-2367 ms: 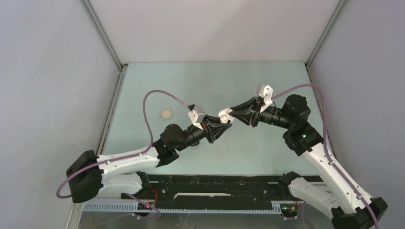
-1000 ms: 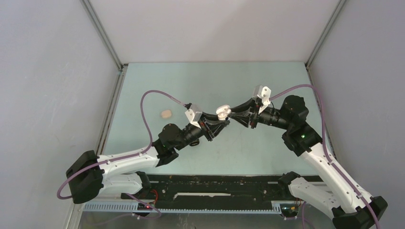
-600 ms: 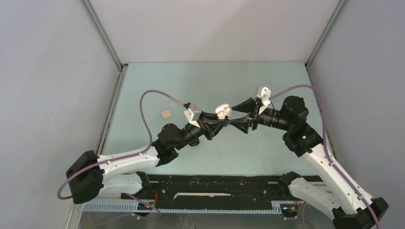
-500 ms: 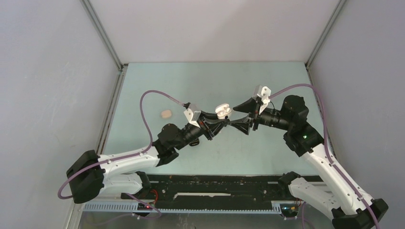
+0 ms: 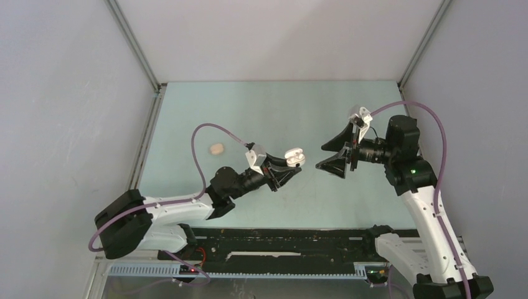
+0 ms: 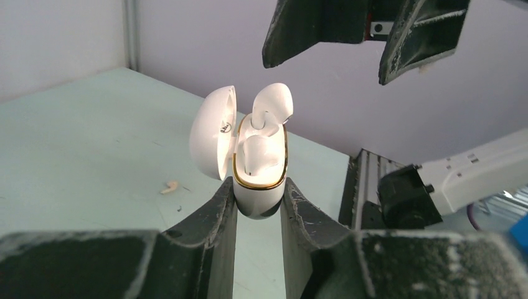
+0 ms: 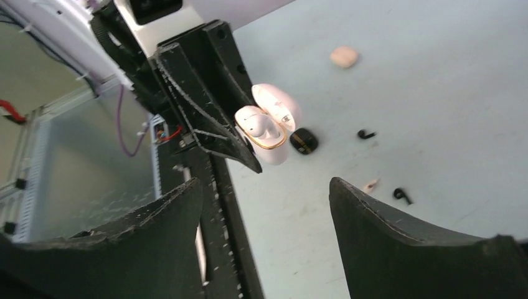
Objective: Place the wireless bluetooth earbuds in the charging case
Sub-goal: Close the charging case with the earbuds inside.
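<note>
My left gripper [image 6: 258, 187] is shut on the lower body of a white charging case [image 6: 255, 180] with a gold rim, held above the table with its lid open. One white earbud [image 6: 258, 156] sits low inside it. A second white earbud [image 6: 272, 103] stands in the case with its head well above the rim. My right gripper [image 5: 322, 157] hangs open and empty a short way to the right of the case [image 5: 294, 154]. Two black earbuds [image 7: 366, 134] [image 7: 403, 195] and a beige earbud [image 7: 370, 185] lie loose on the table.
A small beige case [image 5: 216, 149] lies on the table at the left. A black round case [image 7: 304, 141] rests on the table under the left gripper. The black rail [image 5: 280, 240] runs along the near edge, and grey walls enclose the table.
My right gripper has opened, let go of the white earbud at the case and drawn back to the right. The left gripper still holds the case and has shifted slightly down.
</note>
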